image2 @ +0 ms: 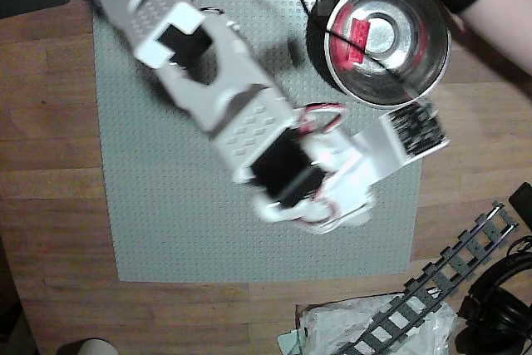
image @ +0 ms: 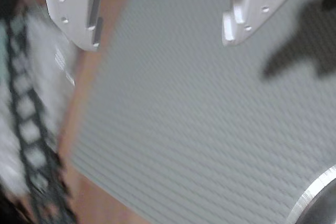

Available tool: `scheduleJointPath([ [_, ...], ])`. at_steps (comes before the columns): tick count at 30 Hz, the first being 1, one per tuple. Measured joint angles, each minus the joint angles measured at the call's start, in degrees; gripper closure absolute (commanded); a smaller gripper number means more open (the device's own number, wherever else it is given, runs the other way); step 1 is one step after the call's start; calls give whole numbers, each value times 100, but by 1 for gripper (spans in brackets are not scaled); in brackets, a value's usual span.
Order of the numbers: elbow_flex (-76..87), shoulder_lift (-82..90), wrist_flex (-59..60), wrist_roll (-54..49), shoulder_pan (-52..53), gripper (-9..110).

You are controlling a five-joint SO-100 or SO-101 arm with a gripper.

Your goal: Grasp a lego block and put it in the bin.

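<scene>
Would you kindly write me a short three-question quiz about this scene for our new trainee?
1. True or false: the small red-pink studded plastic brick lies inside the round shiny stainless-steel bowl.
2. In the wrist view, the tool is: A) open and empty B) shut on the brick C) out of sight.
3. Fill in: the bowl stands at the top right ______ of the large grey studded baseplate in the overhead view.

Key: 1 true; 2 A; 3 corner.
</scene>
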Motion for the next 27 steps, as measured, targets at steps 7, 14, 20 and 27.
scheduleJointPath([
  [7,738,1336,0,-308,1143,85],
  [14,1134,2285,0,-519,2856,102],
  [20,2021,3270,9,-853,3683,102],
  [27,3823,4772,9,-1072,3902,102],
])
